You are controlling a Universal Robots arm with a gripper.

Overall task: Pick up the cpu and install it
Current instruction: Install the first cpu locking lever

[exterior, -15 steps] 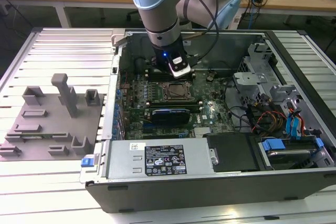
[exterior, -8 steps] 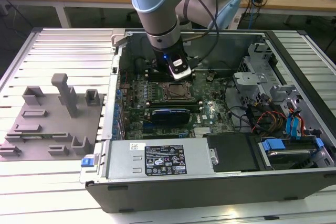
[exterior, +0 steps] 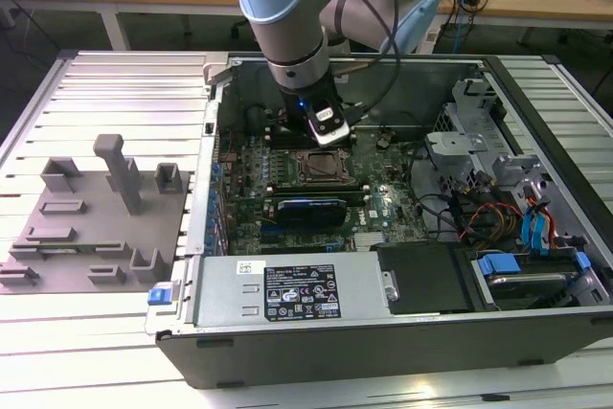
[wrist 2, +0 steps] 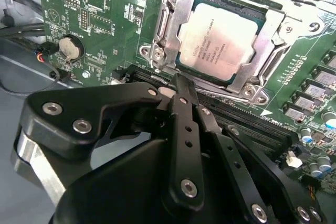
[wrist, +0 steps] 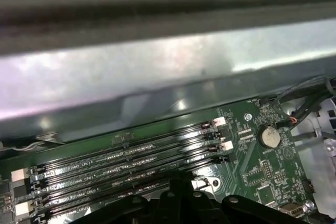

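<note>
Second wrist view: cpu is seated flat in the socket frame on the green motherboard, silvery top facing up, metal bracket around its edges. Gripper sits just beside the socket edge; its black fingers look pressed together with no gap showing and nothing between them, and they are clear of the chip. A round coin battery lies on the board, well apart from the socket. First wrist view: memory slots run in parallel rows across the board, the coin battery is off to one end of them, and the grey case wall stands behind. Exterior view: arm reaches down into the open computer case, wrist hanging over the socket near the middle of the board. Grey plastic tray with upright posts rests on the slatted table toward the exterior view's left, outside the case. Drive bays with blue tabs are toward the exterior view's right.
</note>
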